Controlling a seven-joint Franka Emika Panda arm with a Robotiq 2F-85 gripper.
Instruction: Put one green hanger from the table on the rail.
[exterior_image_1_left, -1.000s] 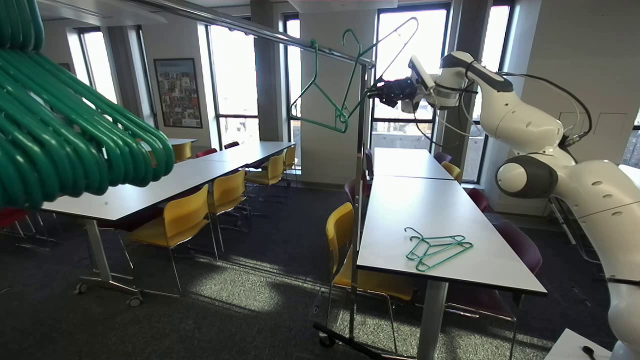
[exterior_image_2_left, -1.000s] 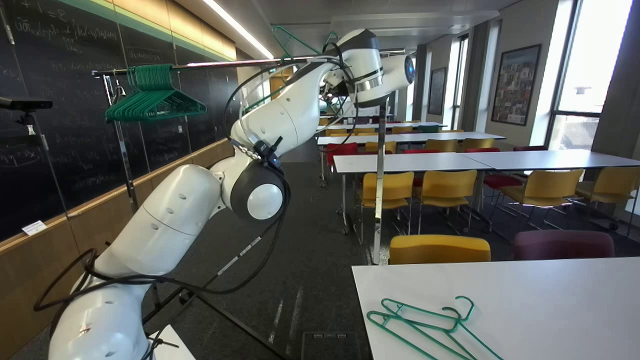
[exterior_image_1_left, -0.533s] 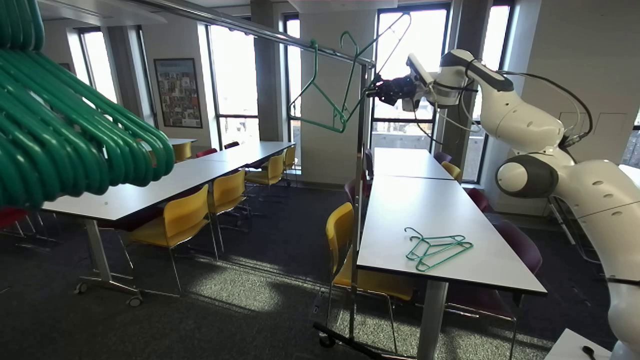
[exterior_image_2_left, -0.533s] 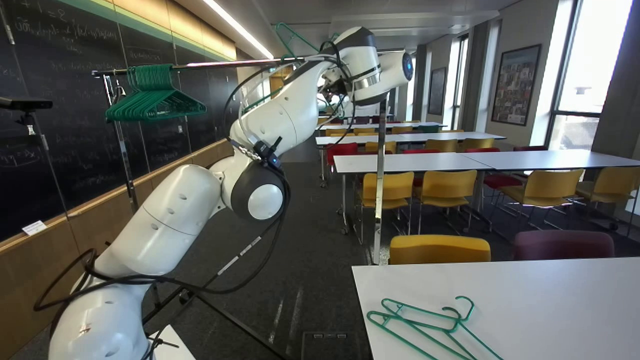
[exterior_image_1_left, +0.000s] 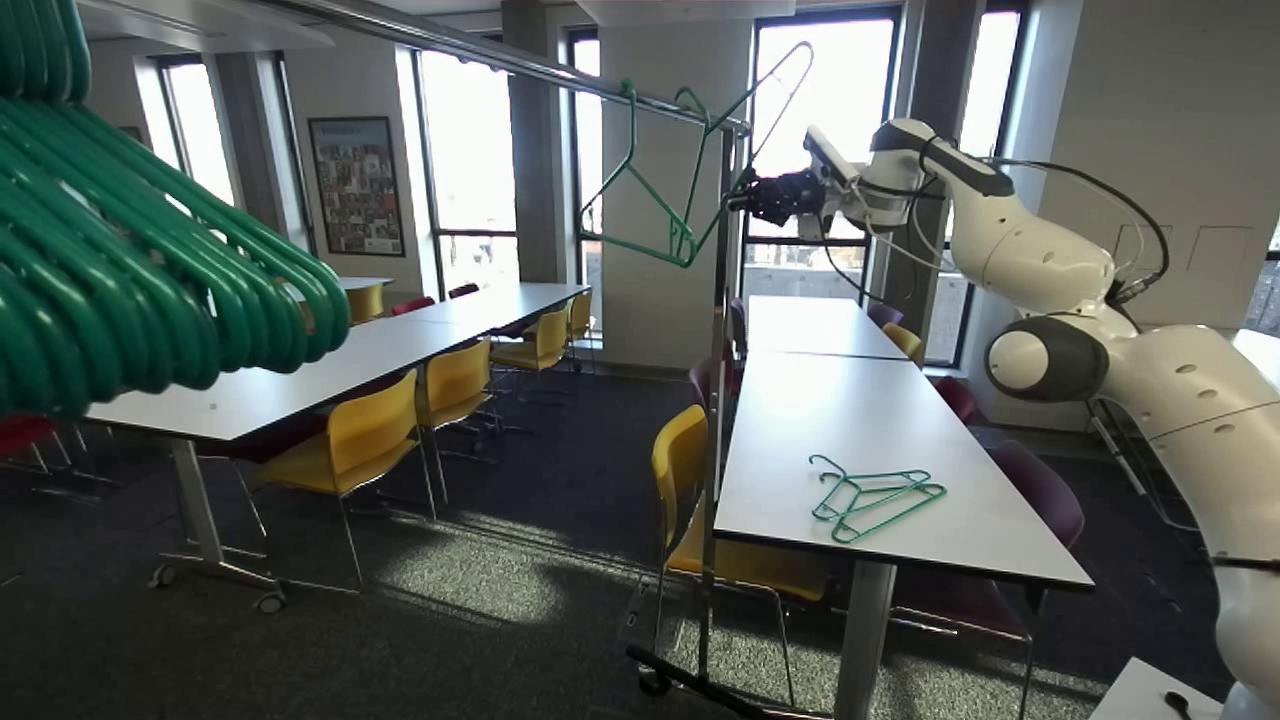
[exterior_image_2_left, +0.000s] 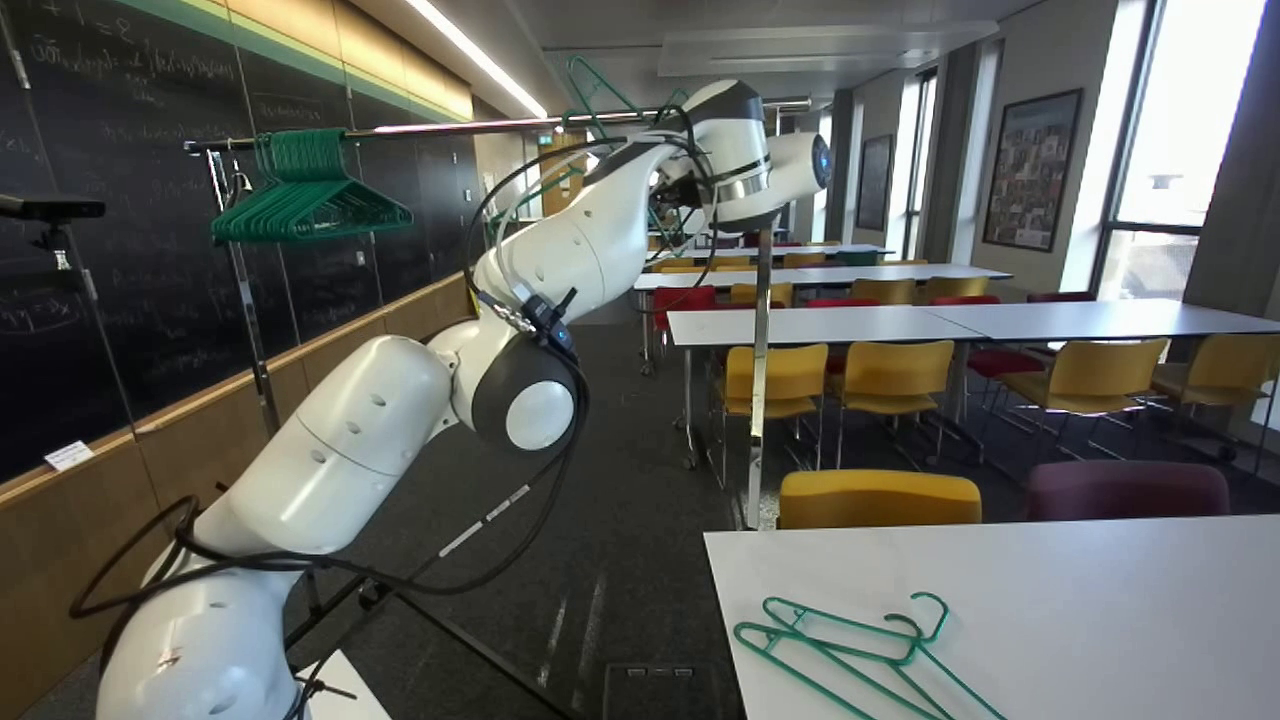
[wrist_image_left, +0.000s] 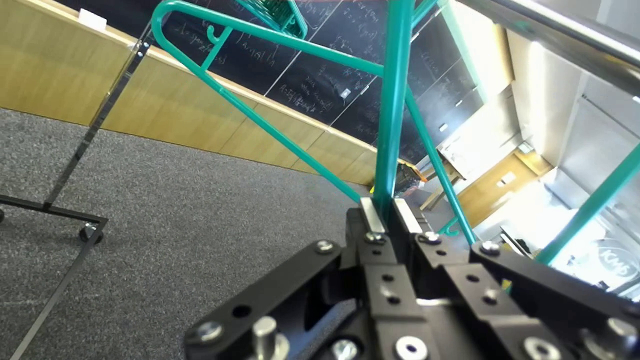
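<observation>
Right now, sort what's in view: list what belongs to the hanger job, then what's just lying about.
Belongs to the job:
hand, closed on a bar
green hanger in its grip
rail, where that goes
table, the source

Just about:
two loose hangers on that table
bundle of hangers on the rail
yellow chairs
blackboard
framed poster
</observation>
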